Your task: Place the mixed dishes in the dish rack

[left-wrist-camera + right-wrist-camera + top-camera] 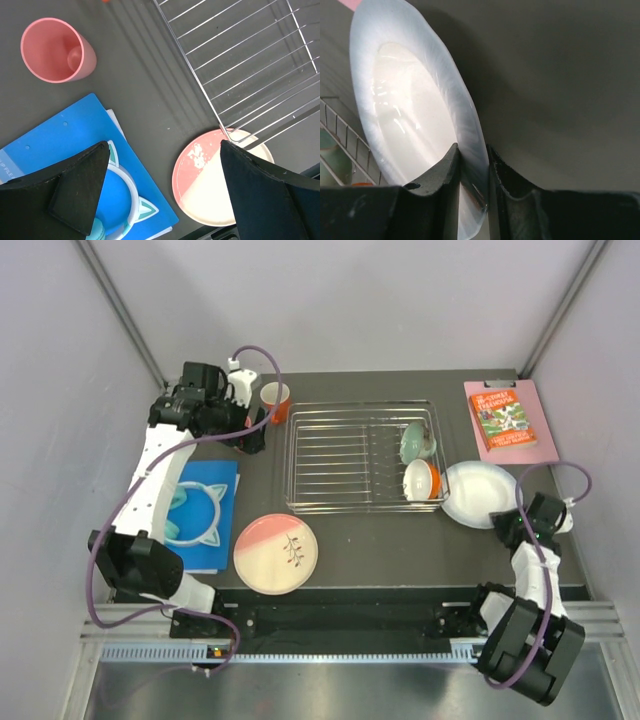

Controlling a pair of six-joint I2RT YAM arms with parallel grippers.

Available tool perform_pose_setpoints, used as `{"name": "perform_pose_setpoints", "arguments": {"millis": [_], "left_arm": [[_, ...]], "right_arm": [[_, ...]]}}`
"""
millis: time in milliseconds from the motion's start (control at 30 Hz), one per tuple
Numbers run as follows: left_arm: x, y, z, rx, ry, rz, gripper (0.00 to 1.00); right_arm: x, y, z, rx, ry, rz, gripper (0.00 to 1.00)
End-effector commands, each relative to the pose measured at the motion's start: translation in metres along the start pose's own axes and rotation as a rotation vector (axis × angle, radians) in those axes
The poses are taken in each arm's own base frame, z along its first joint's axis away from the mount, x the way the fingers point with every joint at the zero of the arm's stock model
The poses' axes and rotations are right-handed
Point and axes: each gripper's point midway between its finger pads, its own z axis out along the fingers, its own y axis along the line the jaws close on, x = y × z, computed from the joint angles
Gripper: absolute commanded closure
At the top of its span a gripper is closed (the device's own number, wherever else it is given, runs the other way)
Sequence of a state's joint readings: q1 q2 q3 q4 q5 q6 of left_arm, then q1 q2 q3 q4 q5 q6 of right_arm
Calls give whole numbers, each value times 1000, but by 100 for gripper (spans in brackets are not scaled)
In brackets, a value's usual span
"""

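R tool [472,160], low ctr of the R wrist view: clenched on the near rim of the pale grey-white plate [480,492], one finger each side of the edge. In the top view this plate sits lower right of the dish rack [365,455], its left edge just beside the rack's R end. Lifted or flat, can't tell.

Bottom ctr-left of top view: pink-and-cream plate [277,553] w/ dark twig motif, flat on the worktop [400,550], near the rack's near-left corner. Left of it is a blue file folder [212,515] w/ teal cat-ear headphones [195,512] lying on it. White print at the folder's edge, far left of the L wrist view, seems to end "FILE"; rest cut off. L arm crosses the folder's left side.

Mid-frame: the rack's R end holds the orange bowl [422,480], white inside, and behind it the mint-green bowl [417,440], both on edge.

Upper left: L tool [165,150] released, fingers spread wide. Orange cup [275,400] upright, just beside it at the rack's far-left corner. Pink cup [57,50] upright, upper left of L wrist view, beyond the folder.

Upper right: pink clipboard [480,452] under a book [503,420] w/ orange-red cover; title too small to read.

Count: plates x2, bowls x2, cups x2; rack, folder, headphones, clipboard, book x1 each.
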State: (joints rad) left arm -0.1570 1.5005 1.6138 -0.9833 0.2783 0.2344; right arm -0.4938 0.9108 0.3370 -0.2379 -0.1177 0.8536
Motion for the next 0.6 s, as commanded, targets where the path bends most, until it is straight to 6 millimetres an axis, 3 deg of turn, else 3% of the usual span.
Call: {"name": "perform_pose_setpoints", "arguments": {"millis": [0,33,67,133,167,367,567], "left_arm": [[-14,0,-6,-15,-73,28,4],[-11,1,-4,-15,-66,25,4],[-10,0,-2,-13,-62,20,4],[-2,0,8,-4,-45,3,4],[1,-1,12,3,-38,-7,4],[34,-5,51,32,44,-52,6],[30,-5,74,46,72,-79,7]], "right_arm": [[-2,36,-23,-71,57,-177,100],[-5,46,-27,-86,55,-204,100],[-22,63,-34,-91,20,-237,100],[-30,74,-38,-57,12,-298,100],[-51,88,-45,-49,-59,-317,100],[-80,106,-57,5,-155,-350,100],[-95,123,-69,4,-227,-381,100]]}}
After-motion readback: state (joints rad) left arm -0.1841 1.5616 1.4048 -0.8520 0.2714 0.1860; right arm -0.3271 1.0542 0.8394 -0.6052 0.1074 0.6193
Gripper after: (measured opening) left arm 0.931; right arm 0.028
